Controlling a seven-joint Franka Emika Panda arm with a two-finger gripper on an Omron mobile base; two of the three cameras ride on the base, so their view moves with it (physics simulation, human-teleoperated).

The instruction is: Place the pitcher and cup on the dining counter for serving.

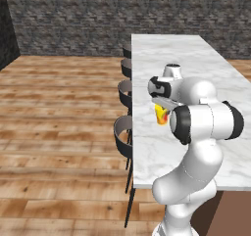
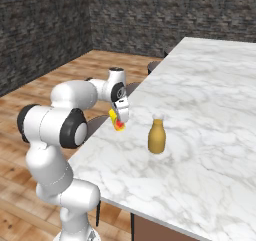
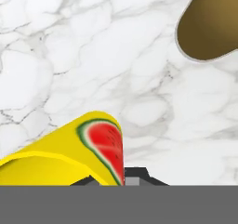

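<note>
Between the claw's (image 2: 119,121) fingers sits the small yellow tumbler with watermelon patches (image 2: 117,121), gripped above the white marble desk (image 2: 200,110); just beyond the claw stands the mustard-tan matte jug (image 2: 157,137).

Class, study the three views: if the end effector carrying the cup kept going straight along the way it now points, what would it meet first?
Probably the dining counter: the end effector, shut on the cup, looks down on bare marble. The pitcher stands off to one side.

Base views flanking dining counter (image 1: 196,59)
</note>
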